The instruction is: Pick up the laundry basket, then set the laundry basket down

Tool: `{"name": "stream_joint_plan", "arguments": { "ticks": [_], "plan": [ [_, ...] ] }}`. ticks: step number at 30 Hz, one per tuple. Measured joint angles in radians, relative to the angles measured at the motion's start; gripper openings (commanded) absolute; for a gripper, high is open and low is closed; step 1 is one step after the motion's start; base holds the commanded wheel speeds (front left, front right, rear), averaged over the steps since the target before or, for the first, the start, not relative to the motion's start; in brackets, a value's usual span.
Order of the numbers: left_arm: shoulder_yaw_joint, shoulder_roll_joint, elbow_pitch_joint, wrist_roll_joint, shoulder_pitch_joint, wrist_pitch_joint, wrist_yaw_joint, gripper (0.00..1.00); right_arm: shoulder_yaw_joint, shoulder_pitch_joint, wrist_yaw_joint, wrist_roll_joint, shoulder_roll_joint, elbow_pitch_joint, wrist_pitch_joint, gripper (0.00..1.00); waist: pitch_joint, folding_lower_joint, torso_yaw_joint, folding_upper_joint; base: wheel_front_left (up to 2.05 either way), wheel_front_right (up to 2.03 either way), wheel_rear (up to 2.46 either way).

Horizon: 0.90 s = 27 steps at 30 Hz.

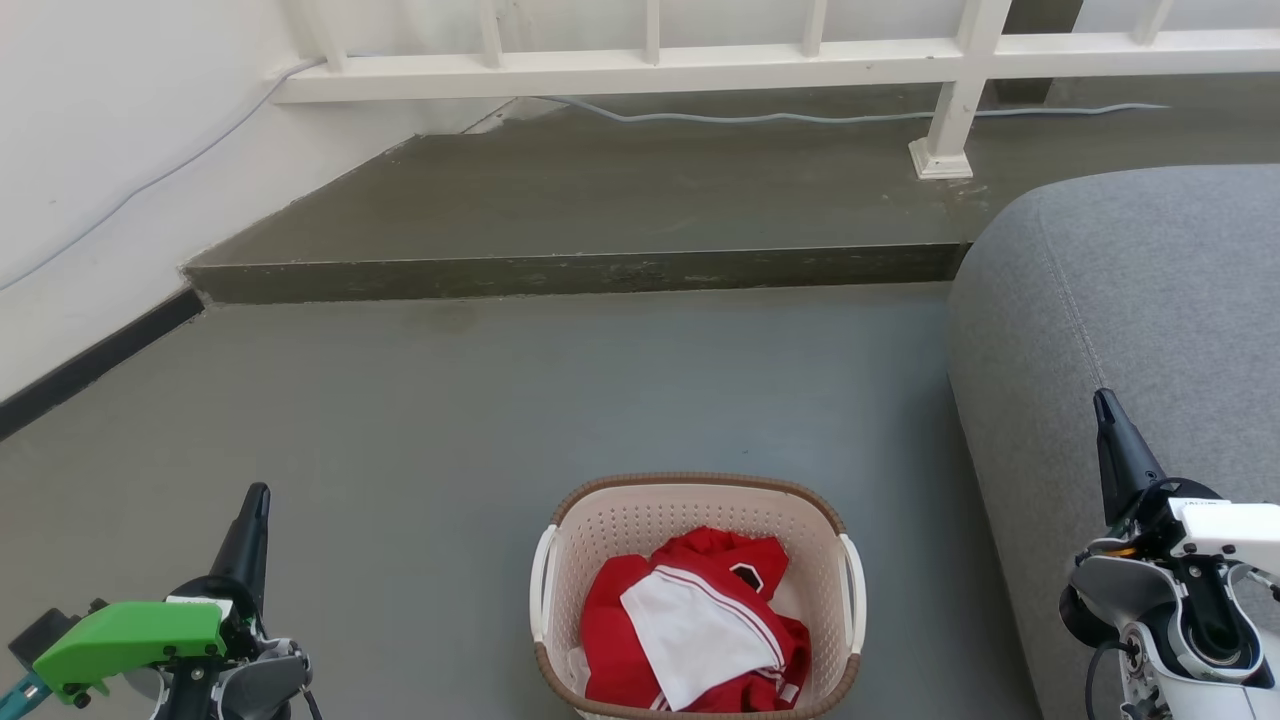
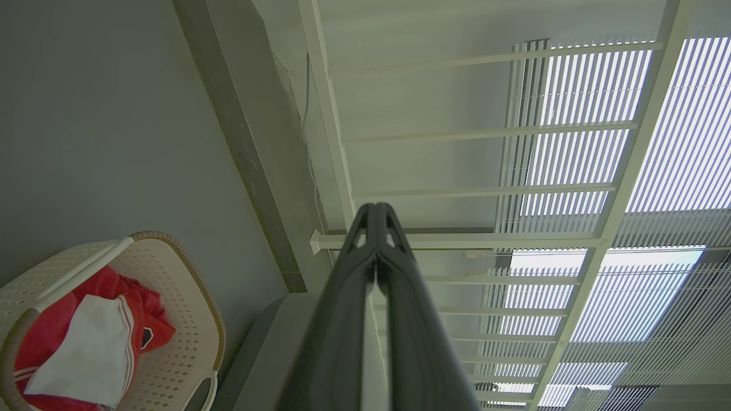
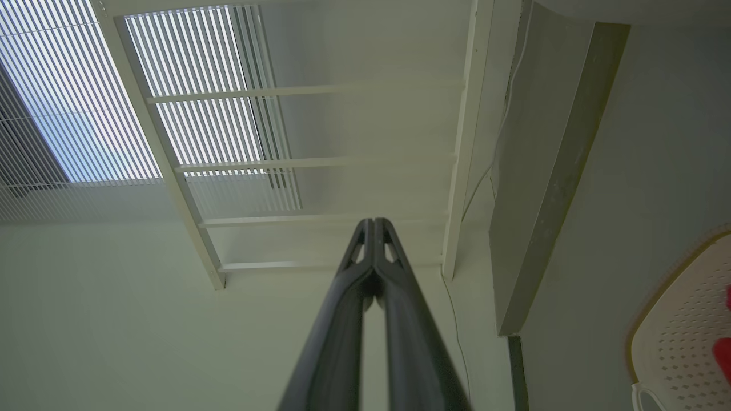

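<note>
The laundry basket [image 1: 690, 500] stands on the grey floor at the bottom centre, cream and perforated with a brown rim and white side handles, holding red and white clothes [image 1: 695, 630]. In the left wrist view the laundry basket [image 2: 188, 319] lies at the lower left; in the right wrist view a corner of the laundry basket [image 3: 679, 325] shows at the lower right. My left gripper [image 1: 258, 492] is raised to the basket's left, fingers shut together with nothing between them. My right gripper [image 1: 1103, 400] is raised to its right, over the sofa, also shut and empty. Neither touches the basket.
A grey sofa [image 1: 1130, 330] rises close to the basket's right side. A raised concrete step [image 1: 570, 272] crosses the floor ahead, with a white railing [image 1: 640, 65] and a cable behind it. A white wall with dark skirting [image 1: 90, 365] runs along the left.
</note>
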Motion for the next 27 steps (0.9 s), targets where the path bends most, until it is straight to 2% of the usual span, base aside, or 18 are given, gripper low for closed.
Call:
{"name": "stream_joint_plan", "arguments": {
  "ticks": [27],
  "plan": [
    [0.0, 0.0, 0.0, 0.0, 0.0, 0.0, 0.0, 0.0, 0.0, 0.0, 0.0, 0.0, 0.0, 0.0, 0.0, 0.0, 0.0, 0.0, 0.0, 0.0, 0.0, 0.0, 0.0]
  ]
}}
